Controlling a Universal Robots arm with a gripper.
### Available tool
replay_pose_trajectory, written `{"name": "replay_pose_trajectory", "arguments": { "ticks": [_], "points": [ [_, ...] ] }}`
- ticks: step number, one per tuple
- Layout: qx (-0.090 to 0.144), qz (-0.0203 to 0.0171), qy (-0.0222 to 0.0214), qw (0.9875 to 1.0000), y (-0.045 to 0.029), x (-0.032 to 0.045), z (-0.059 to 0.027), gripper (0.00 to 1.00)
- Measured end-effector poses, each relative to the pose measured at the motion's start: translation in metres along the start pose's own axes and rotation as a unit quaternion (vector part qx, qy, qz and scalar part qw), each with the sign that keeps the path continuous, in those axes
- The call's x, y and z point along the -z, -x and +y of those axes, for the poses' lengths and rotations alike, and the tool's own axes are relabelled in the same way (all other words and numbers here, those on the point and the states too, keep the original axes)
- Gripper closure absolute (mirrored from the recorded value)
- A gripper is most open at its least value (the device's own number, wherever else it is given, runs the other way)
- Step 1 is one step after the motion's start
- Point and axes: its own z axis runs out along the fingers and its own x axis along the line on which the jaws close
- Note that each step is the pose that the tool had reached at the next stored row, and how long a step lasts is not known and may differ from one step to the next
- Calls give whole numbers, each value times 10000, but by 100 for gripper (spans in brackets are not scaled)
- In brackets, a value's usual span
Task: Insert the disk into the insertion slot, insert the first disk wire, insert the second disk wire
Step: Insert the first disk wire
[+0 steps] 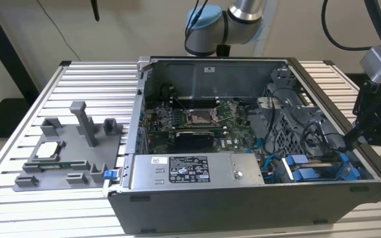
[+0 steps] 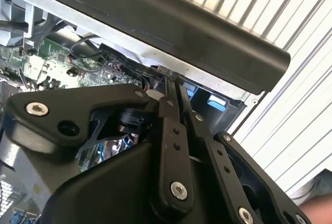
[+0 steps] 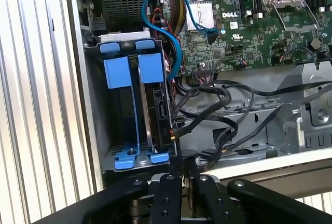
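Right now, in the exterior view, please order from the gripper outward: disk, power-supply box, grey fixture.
1. disk, beside the gripper, in its bay.
2. power-supply box, left half of case front.
3. grey fixture, outside the case, exterior view's left.

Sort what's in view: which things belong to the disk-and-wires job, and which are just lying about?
Job: disk in its blue carrier, seated in the bay; blue cable; black cables beside it; gripper, shut, at the bay.
Lying about: power-supply box; grey fixture tray; motherboard.
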Motion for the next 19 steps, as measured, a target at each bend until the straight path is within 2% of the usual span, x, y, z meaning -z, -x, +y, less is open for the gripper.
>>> {"name": "replay_pose_trajectory", "arguments": {
  "ticks": [3, 4, 10, 13, 16, 19],
  "points": [
    [-12, 10, 67, 10000, -7, 3, -4, 100],
    [-16, 13, 87, 10000, -10, 5, -6, 0],
    [-33, 28, 189, 9998, -17, 37, -47, 0],
    [-120, 45, 329, 9994, -21, 34, -47, 0],
    [-169, 11, 340, 9993, -22, 24, -48, 0],
    [-199, -38, 344, 9992, -20, 17, -48, 0]
  ]
}}
